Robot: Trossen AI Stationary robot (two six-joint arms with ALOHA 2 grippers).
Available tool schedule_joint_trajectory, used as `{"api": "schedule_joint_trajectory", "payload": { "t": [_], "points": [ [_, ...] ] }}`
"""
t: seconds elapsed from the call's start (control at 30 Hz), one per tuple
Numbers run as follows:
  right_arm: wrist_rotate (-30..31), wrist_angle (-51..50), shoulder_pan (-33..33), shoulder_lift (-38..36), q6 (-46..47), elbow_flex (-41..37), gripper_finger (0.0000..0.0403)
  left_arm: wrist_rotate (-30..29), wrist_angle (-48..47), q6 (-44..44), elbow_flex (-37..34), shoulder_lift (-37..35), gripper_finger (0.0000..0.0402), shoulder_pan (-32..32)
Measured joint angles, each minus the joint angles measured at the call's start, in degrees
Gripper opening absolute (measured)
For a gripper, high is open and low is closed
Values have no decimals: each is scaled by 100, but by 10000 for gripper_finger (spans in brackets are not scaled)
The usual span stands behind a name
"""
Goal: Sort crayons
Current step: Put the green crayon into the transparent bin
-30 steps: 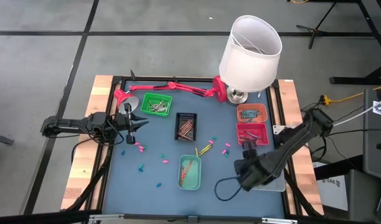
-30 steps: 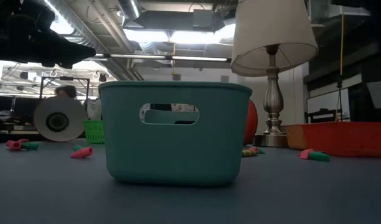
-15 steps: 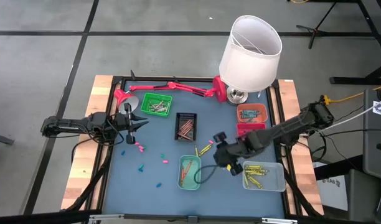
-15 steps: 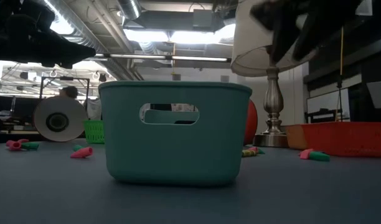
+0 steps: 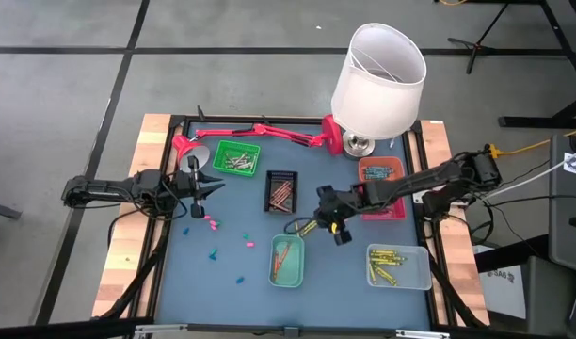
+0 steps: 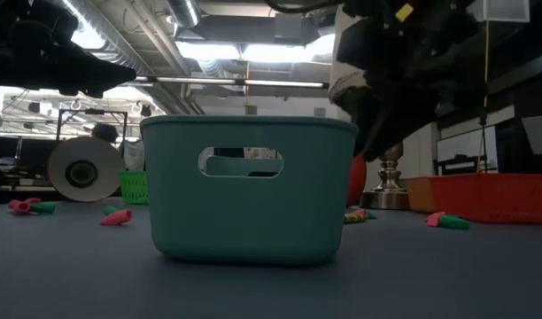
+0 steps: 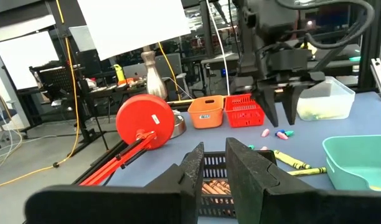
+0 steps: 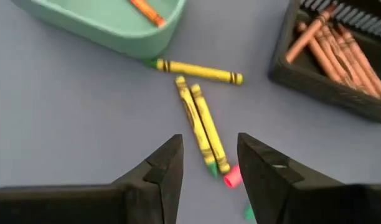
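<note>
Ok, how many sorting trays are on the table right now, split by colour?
green tray: 1
black tray: 1
teal tray: 1
orange tray: 1
red tray: 1
clear tray: 1
Total: 6

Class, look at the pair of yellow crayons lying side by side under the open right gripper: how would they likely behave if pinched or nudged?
The yellow crayons are thin round sticks, so a nudge would probably roll them on the smooth mat. They look stiff and light, likely easy to lift. Lying touching, both may come up together between the right gripper's open fingers, or one may slip out.
</note>
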Motion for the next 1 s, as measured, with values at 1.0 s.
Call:
{"api": "schedule_joint_trajectory", "payload": {
  "t": [1.0],
  "points": [
    [-545, 1017, -150, 1185, -45, -154, 150, -15, 1, 0, 2, 2, 53, 0]
  ]
}}
